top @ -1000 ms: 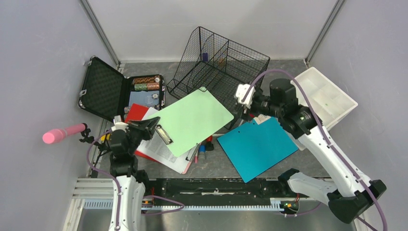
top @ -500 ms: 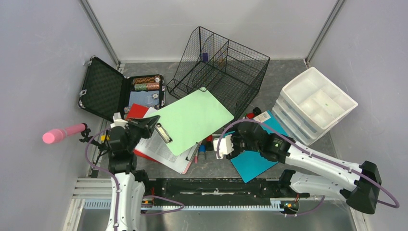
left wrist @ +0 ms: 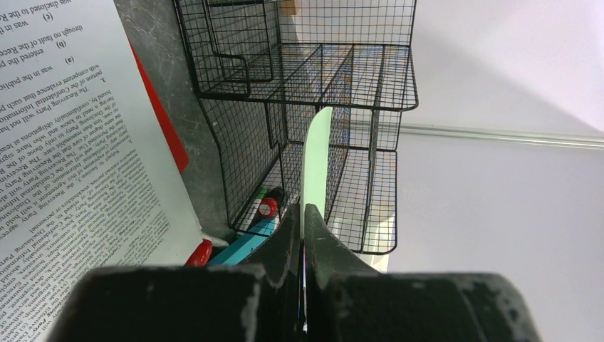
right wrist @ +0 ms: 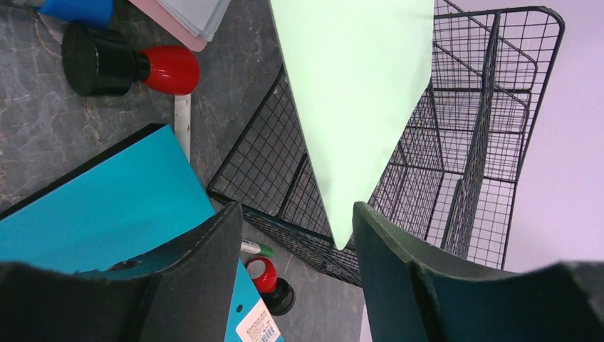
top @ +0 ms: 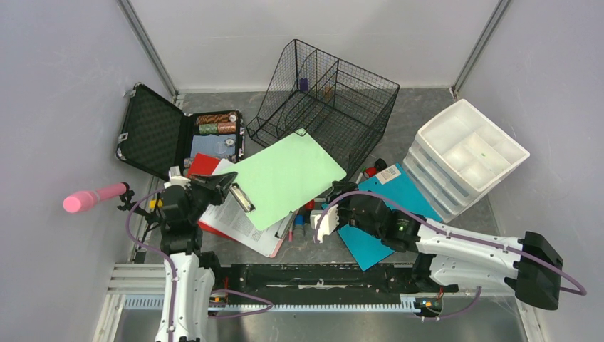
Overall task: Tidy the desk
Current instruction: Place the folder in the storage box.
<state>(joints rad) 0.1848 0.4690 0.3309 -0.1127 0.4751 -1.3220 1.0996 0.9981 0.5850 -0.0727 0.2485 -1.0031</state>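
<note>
The desk (top: 420, 114) is a dark grey stone-look top strewn with stationery. My left gripper (top: 226, 184) (left wrist: 303, 210) is shut on the left edge of a pale green clipboard (top: 288, 177) (left wrist: 315, 160), holding it tilted above a clipboard of printed paper (top: 238, 221). My right gripper (top: 318, 221) (right wrist: 298, 214) hangs open well above the desk by the right corner of the green clipboard, with nothing between its fingers. In the right wrist view the green clipboard's corner (right wrist: 356, 85) hangs ahead of the jaws.
A black wire basket (top: 324, 100) lies tipped at the back. A white drawer unit (top: 470, 153) stands right, an open black case (top: 153, 135) left. Red stamps (right wrist: 160, 69) (right wrist: 267, 274) and markers (top: 299, 221) lie between the folders. The rail (top: 313, 278) runs along the near edge.
My right arm swung from beside the wire basket down and left to the green clipboard's right corner, its jaws narrowing somewhat. The left gripper and green clipboard have not moved.
</note>
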